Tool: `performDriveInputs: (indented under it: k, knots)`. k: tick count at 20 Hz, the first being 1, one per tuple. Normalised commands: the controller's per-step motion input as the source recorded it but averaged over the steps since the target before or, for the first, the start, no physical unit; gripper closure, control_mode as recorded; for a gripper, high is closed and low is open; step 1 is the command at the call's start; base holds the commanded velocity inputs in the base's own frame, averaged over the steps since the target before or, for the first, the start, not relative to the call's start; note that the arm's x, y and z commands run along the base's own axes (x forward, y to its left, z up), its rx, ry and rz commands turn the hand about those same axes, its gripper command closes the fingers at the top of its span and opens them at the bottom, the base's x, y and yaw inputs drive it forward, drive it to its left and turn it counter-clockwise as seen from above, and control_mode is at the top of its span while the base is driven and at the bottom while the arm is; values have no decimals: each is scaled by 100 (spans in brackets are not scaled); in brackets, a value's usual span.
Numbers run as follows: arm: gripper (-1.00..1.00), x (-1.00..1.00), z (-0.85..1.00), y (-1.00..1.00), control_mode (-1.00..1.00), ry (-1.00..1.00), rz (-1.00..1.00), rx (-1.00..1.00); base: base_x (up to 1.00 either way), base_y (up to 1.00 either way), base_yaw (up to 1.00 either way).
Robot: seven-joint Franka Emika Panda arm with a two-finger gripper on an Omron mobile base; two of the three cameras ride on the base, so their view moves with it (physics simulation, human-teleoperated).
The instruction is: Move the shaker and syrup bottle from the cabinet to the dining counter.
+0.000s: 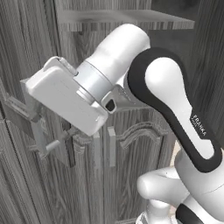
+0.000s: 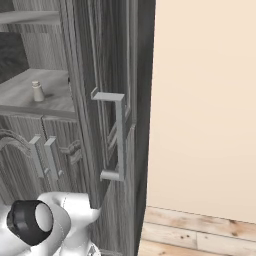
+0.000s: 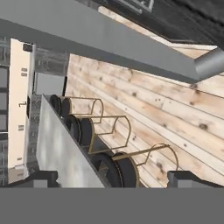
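Observation:
The tiny light-grey shaker (image 2: 36, 91) stands upright on an inner shelf of the open grey wood-grain cabinet (image 2: 100, 60). The syrup bottle is out of view. My gripper (image 1: 29, 124) reaches left and down at the cabinet's left door (image 1: 17, 175), open, with nothing between its fingers. In the hand view the gripper (image 3: 113, 178) shows two dark fingertips (image 3: 39, 177) wide apart, and a pale grey bar handle (image 3: 109, 41) crosses beyond them. Past the handle lies the light-grey dining counter (image 3: 54, 148), far off across the floor.
Black round stools (image 3: 83, 129) with thin metal frames line the counter's edge over a pale wooden floor (image 3: 175, 109). The cabinet's right door (image 2: 112, 100) stands open with its bar handle (image 2: 119, 137) sticking out. Lower doors (image 2: 45, 150) are shut. A cream wall (image 2: 205, 100) is right.

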Motion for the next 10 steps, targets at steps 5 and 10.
performDriveInputs:
  k: [5, 10]
  knots:
    - [-100, 33, 24, -68, -100, -7, -5, -5, 0, 0, 0]
    - [-100, 55, 18, -90, -100, -2, -11, -4, 0, 0, 0]
